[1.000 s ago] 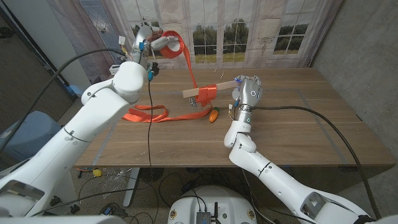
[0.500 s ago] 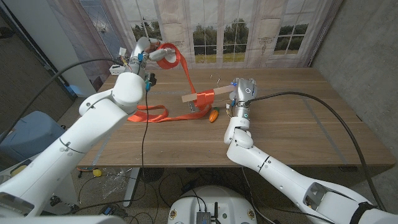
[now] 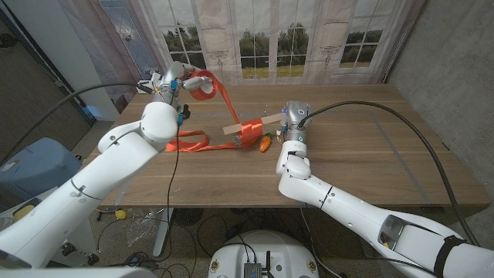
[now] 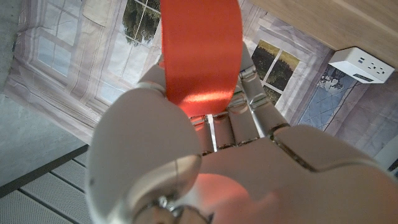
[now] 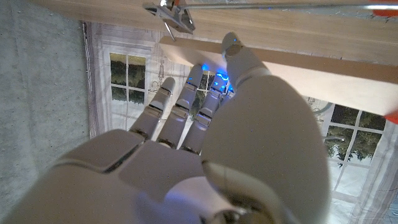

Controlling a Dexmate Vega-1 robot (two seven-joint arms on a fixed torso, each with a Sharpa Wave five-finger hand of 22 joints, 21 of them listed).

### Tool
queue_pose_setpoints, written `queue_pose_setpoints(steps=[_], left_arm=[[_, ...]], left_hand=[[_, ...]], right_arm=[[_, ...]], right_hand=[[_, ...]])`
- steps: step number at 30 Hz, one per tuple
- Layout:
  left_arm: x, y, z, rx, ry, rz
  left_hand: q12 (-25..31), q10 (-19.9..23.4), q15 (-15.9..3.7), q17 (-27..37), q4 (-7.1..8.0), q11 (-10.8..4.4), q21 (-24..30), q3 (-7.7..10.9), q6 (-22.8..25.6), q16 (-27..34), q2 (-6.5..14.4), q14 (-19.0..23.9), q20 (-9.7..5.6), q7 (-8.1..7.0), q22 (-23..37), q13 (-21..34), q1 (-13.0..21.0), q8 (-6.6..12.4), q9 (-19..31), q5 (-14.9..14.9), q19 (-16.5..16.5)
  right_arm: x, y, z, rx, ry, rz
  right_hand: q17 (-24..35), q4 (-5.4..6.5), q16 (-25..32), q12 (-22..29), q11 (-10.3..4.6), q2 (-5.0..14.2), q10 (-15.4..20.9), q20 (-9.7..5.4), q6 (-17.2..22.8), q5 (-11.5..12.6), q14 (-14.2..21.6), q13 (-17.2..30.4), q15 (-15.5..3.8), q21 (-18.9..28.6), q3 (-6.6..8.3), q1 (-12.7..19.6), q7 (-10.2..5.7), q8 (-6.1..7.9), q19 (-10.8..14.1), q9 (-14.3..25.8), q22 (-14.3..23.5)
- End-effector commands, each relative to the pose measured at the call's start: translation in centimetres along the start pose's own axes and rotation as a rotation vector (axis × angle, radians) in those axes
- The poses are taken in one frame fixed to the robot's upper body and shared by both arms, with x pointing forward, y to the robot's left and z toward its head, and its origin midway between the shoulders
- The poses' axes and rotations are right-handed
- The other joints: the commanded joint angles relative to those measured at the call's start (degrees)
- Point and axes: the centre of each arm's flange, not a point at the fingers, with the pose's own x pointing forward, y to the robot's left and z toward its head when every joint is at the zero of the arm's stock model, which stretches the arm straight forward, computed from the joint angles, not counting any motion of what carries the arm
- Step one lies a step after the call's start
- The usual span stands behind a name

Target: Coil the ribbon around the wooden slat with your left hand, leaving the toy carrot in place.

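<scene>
My left hand (image 3: 182, 77) is raised over the table's back left corner and grips the orange ribbon (image 3: 231, 96). In the left wrist view the ribbon (image 4: 200, 50) runs up from between the fingers of that hand (image 4: 217, 162). From the hand it slopes down to an orange wrap around the wooden slat (image 3: 266, 120); more ribbon lies looped on the table. My right hand (image 3: 293, 116) pinches the slat's right end, thumb on the slat (image 5: 311, 68) and fingers behind it. The toy carrot (image 3: 265, 143) lies on the table just in front of the slat.
A small metal clip (image 5: 171, 12) hangs by the slat. A white power strip (image 4: 360, 59) lies at the table's far side. The wooden table (image 3: 363, 154) ends at a curtained window wall behind. A blue chair (image 3: 31, 166) stands off to the left.
My left hand has come down and a little left with the ribbon. The right hand and the slat have shifted left, and the wrapped part sits lower, nearer the carrot.
</scene>
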Motion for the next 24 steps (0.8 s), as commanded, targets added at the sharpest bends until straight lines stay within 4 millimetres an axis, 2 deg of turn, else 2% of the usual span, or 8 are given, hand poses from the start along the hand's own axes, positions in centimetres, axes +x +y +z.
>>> queue_pose_setpoints(steps=[1,10,12,14,18,24], left_arm=[[-0.9,-0.7,-2.1,0.116,0.073,-0.012],[-1.2,-2.1,-3.9,0.189,0.135,-0.077],[-1.3,-2.5,-4.4,0.203,0.154,-0.097],[-1.2,-3.0,-5.0,0.205,0.171,-0.123],[-1.2,-3.6,-6.3,0.202,0.208,-0.136],[-1.6,-4.3,-7.7,0.221,0.249,-0.152]], left_hand=[[-0.2,13.2,-11.15,0.2,0.61,-12.43,0.4,1.49,4.7,0.2,3.2,9.9,-3.9,-0.42,0.0,0.1,2.9,-0.05,0.1,0.3,-0.1],[-0.4,13.2,-11.18,0.2,0.59,-12.35,0.4,1.5,4.7,0.1,3.1,9.9,-3.87,-0.31,0.0,0.0,2.8,-0.29,-0.1,0.3,-0.1],[-0.4,13.3,-11.12,0.2,0.62,-12.5,0.4,1.53,4.8,0.0,3.0,9.8,-3.82,-0.29,0.0,-0.1,2.8,-0.34,-0.2,0.4,-0.2],[-0.6,13.2,-11.09,0.1,0.6,-12.4,0.4,1.59,4.9,-0.1,3.0,9.5,-3.78,-0.32,0.0,-0.3,2.8,-0.39,-0.2,0.4,-0.3],[-0.9,13.3,-10.9,-0.1,0.67,-12.37,0.4,1.67,4.9,-0.5,2.9,9.1,-3.68,-0.36,0.0,-0.6,2.6,-0.53,-0.3,0.4,-0.6],[-1.1,13.4,-10.92,-0.1,0.67,-12.27,0.4,1.72,5.0,-0.6,2.8,9.1,-3.64,-0.31,0.0,-0.9,2.5,-0.66,-0.4,0.4,-0.7]], right_arm=[[0.1,0.6,0.9,-0.04,-0.01,0.117],[0.0,0.7,1.0,-0.068,-0.008,0.19],[0.0,0.7,1.0,-0.081,-0.015,0.208],[0.0,0.7,1.0,-0.097,-0.034,0.225],[0.0,0.9,1.1,-0.13,-0.055,0.254],[0.1,1.1,1.3,-0.168,-0.073,0.289]], right_hand=[[0.4,3.26,0.1,10.1,4.91,1.81,5.1,0.04,3.9,-0.2,0.7,4.7,-4.79,0.2,3.35,-1.3,4.17,0.12,0.7,0.2,0.1],[1.2,3.47,0.6,9.7,5.04,2.11,4.4,0.07,3.6,-0.7,0.4,4.4,-4.79,0.1,2.98,-1.4,4.05,-0.21,0.5,0.0,0.1],[1.6,3.77,0.8,9.5,5.1,2.31,4.0,0.18,3.3,-0.9,0.3,4.3,-4.61,0.1,2.65,-1.9,3.85,-0.41,0.5,-0.2,0.1],[1.9,4.49,0.9,8.5,6.47,2.44,2.4,0.38,2.9,-1.3,0.2,3.8,-4.34,0.1,2.09,-3.2,3.86,-0.78,0.7,-0.4,0.1],[2.1,5.25,1.0,8.3,6.48,2.32,2.3,0.59,3.0,-1.5,0.2,3.5,-4.24,0.1,1.41,-4.8,3.72,-0.94,0.6,-0.6,0.1],[2.3,5.23,1.0,8.1,6.5,2.38,1.9,0.57,3.0,-1.5,-0.2,3.5,-4.79,0.0,1.17,-5.1,3.58,-1.06,0.4,-0.8,0.1]])
